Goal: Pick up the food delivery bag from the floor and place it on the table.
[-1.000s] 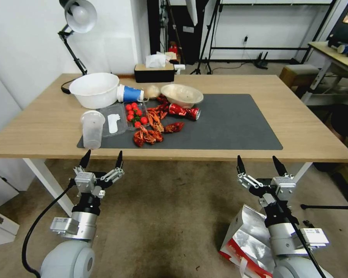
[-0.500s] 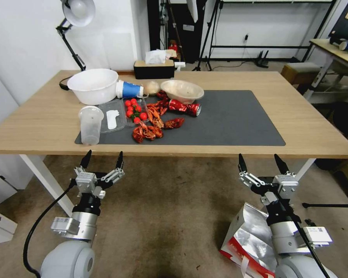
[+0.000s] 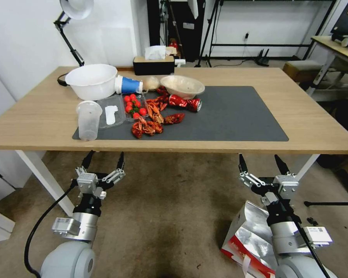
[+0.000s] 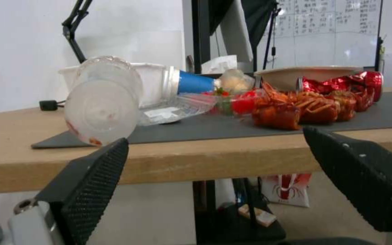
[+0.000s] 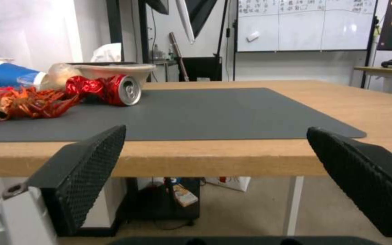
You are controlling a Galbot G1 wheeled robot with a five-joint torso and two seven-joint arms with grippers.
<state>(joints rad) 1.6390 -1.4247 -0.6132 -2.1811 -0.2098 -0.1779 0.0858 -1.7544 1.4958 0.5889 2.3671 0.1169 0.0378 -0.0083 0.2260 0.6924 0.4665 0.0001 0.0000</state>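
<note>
My right gripper [image 3: 263, 164] sits in the lower right of the head view, its black fingers spread wide and holding nothing, pointing up at the near edge of the large light-wood table [image 3: 309, 127] with its dark grey mat [image 3: 236, 116]. My left gripper [image 3: 103, 161], lower left, is equally wide apart and empty, also just below the table edge.

The big white paper food delivery bag [image 3: 245, 237] with red side panels and silver foil lining lies tipped over on the worn brownish-grey floor [image 3: 170, 208] at the bottom right, directly under my right forearm and behind the gripper's tips. Its long axis seems to run diagonally from upper left to lower right, though the arm covers part of it.

I judge the right arm far nearer; it would have to turn downward and back to reach the bag.
</note>
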